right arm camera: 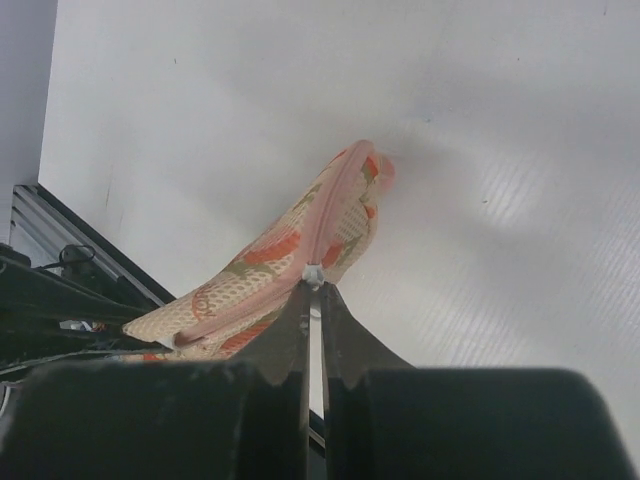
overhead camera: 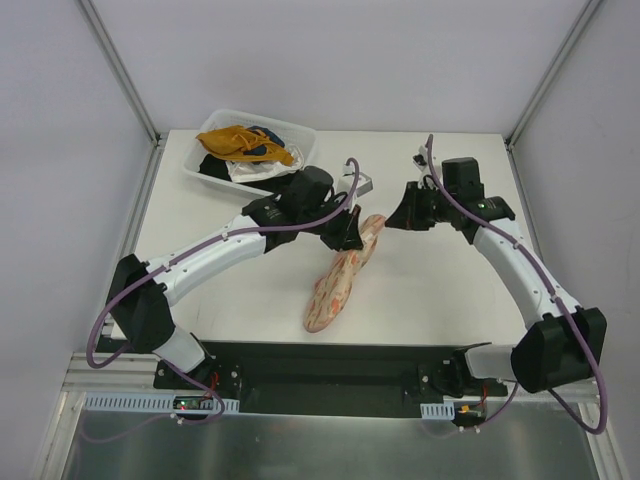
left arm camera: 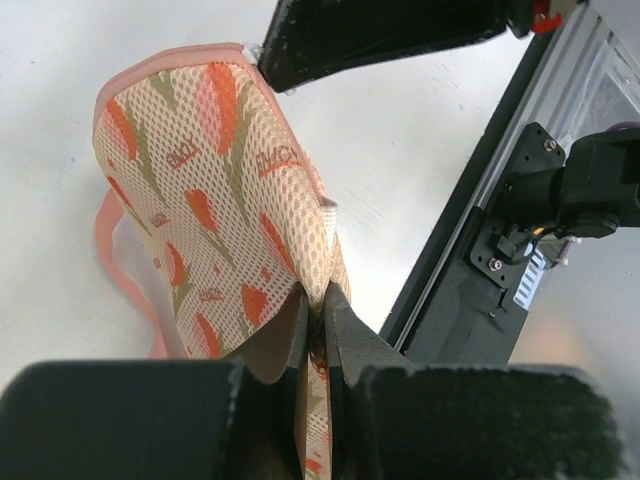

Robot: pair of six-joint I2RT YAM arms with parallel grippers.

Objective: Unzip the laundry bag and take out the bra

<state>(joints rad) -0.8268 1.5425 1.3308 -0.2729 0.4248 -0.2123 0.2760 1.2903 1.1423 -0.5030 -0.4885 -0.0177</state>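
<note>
The laundry bag [overhead camera: 338, 282] is a pale pink mesh pouch with orange-red prints, closed, its far end lifted off the table. My left gripper [overhead camera: 350, 236] is shut on the pouch's far edge; in the left wrist view the jaws [left arm camera: 318, 300] pinch the mesh [left arm camera: 200, 190]. My right gripper [overhead camera: 392, 222] is at the same far end. In the right wrist view its jaws [right arm camera: 315, 292] are shut on the small white zipper pull [right arm camera: 315, 272] on the pouch's pink rim [right arm camera: 290, 250]. The bra is hidden.
A clear plastic bin [overhead camera: 212, 128] holding mustard-yellow, white and black clothes stands at the back left, just behind the left arm. A black rail [overhead camera: 320, 365] runs along the table's near edge. Frame posts stand at the back corners.
</note>
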